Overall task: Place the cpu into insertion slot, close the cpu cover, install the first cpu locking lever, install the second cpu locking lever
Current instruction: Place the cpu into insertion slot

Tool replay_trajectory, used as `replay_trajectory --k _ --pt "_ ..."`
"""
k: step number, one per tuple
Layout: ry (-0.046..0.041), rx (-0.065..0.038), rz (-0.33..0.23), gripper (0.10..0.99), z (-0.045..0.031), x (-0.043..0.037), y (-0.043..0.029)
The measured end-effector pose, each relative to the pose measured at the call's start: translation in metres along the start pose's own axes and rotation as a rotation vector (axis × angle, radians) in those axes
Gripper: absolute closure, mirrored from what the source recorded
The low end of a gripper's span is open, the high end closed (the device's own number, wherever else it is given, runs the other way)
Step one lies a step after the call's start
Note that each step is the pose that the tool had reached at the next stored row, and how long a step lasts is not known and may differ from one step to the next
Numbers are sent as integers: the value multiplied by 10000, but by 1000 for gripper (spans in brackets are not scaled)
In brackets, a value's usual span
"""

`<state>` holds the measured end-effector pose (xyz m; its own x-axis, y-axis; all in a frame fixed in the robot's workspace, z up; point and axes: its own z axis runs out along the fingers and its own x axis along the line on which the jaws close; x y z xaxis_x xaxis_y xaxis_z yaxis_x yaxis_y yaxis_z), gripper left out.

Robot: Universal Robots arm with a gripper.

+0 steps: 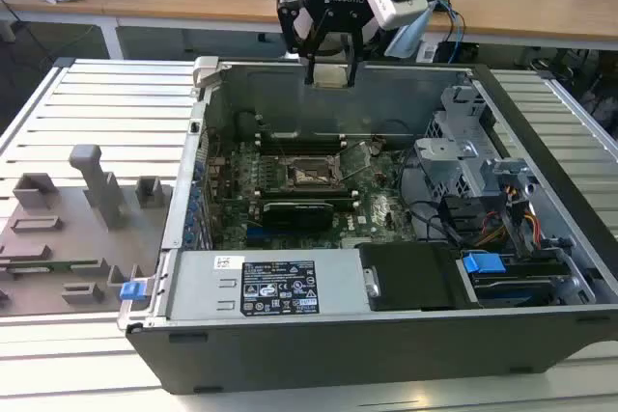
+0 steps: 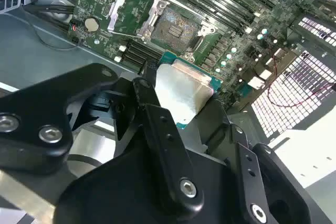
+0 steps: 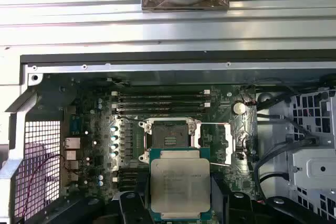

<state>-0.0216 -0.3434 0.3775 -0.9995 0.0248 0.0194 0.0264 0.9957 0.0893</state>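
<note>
Gripping the cpu [image 3: 180,187] by two opposite edges, the arm's black gripper [image 1: 331,70] is clamped on the chip. The silvery top faces the first wrist camera and a green edge shows around it. The chip hangs above the open computer case [image 1: 386,344], inside the rim of the wall opposite the power supply [image 1: 270,287], well apart from the green motherboard [image 1: 381,209] below. The insertion slot [image 3: 169,140] near the board's middle lies bare, its dark pin field exposed — the cpu cover [image 2: 130,9] is swung open to one side, with a thin wire lever [image 3: 212,125] showing between socket and cover. Memory slots [image 3: 157,100] run along another side of the socket. The case rests on a slatted metal table [image 1: 87,94] — a grey fixture plate [image 1: 58,238] lies by the table's edge at the exterior view's left.
</note>
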Motion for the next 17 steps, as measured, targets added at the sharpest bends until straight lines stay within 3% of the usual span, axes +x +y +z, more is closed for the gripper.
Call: replay_trajectory --k 17 --pt "0 1 -1 541 153 -3 -14"
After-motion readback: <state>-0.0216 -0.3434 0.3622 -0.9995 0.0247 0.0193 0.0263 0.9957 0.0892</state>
